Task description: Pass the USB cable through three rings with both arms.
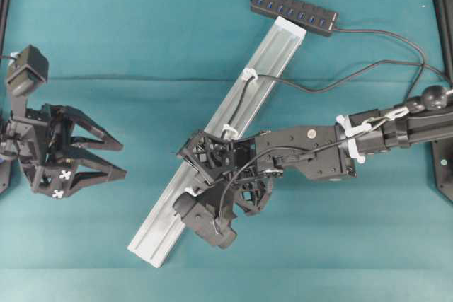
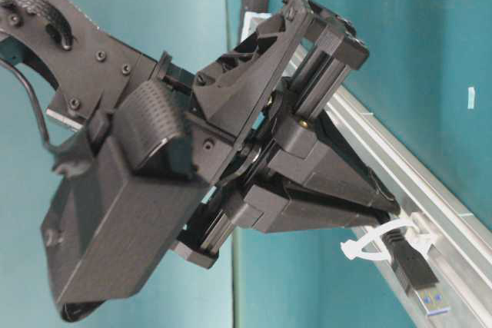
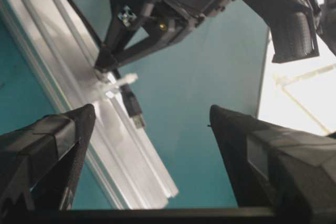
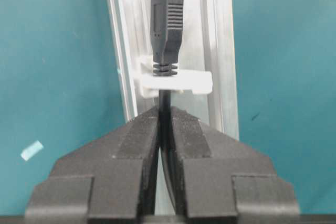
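Teal cloth covers the whole table [image 1: 106, 47], and a long silver aluminium rail [image 1: 263, 68] lies across it on a diagonal, from the lower middle of the overhead view up to a black multi-port hub with blue sockets [image 1: 294, 12] at its top end.

Three small translucent-white plastic loop clips sit along the rail: an upper one [image 1: 248, 74], a middle one [image 1: 230, 131] and a lower one [image 4: 176, 81] near the rail's lower stretch. The thin black USB cable [image 1: 333, 79] runs from the right edge of the table, through the upper clip and down along the rail. Its small black plug with a metal tip [image 4: 167, 35] has just cleared the lower clip, pointing on down the rail, while the cord behind it lies in that clip.

The right arm reaches in from the right edge, stretched nearly level across the table with its wrist bent down over the rail. Its black two-finger right gripper [image 4: 165, 124] is pressed together on the cord just behind the lower clip.

The left arm stands well apart at the left side of the table, its left gripper [image 1: 117, 159] pointing toward the rail with the pointed fingers [image 3: 52, 145] spread wide around nothing
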Controlling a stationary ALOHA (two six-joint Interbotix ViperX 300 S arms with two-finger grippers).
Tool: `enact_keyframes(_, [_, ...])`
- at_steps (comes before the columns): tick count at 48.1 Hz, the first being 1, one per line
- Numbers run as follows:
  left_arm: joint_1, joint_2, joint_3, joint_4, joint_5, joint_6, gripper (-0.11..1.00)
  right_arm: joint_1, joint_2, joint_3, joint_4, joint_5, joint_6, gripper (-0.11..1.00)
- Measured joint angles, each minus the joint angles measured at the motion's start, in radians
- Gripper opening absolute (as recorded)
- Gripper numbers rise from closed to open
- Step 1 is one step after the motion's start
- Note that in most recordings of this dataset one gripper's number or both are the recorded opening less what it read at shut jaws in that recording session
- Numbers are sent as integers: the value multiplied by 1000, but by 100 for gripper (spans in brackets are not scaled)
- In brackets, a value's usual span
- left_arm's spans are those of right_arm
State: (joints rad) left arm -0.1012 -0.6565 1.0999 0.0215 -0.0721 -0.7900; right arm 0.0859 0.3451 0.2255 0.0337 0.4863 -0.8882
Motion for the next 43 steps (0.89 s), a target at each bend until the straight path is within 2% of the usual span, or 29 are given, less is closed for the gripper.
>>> enact_keyframes(5, [-26, 34, -2, 0, -2, -26, 95, 0, 2, -2, 3, 0, 0, 8])
enact_keyframes(13, [-51, 178, -9, -2, -34, -78, 95, 0, 2, -2, 11, -6, 18, 8])
enact_keyframes(23, [-57, 344, -78, 0, -164, -80, 95, -8, 0, -2, 26, -20, 91, 8])
enact_keyframes(33, [-61, 446, -130, 0, -184, -77, 95, -9, -6, -2, 26, -21, 95, 8])
enact_keyframes(43, [-71, 483, -133, -2, -186, -78, 94, -11, -12, -2, 29, -23, 101, 8])
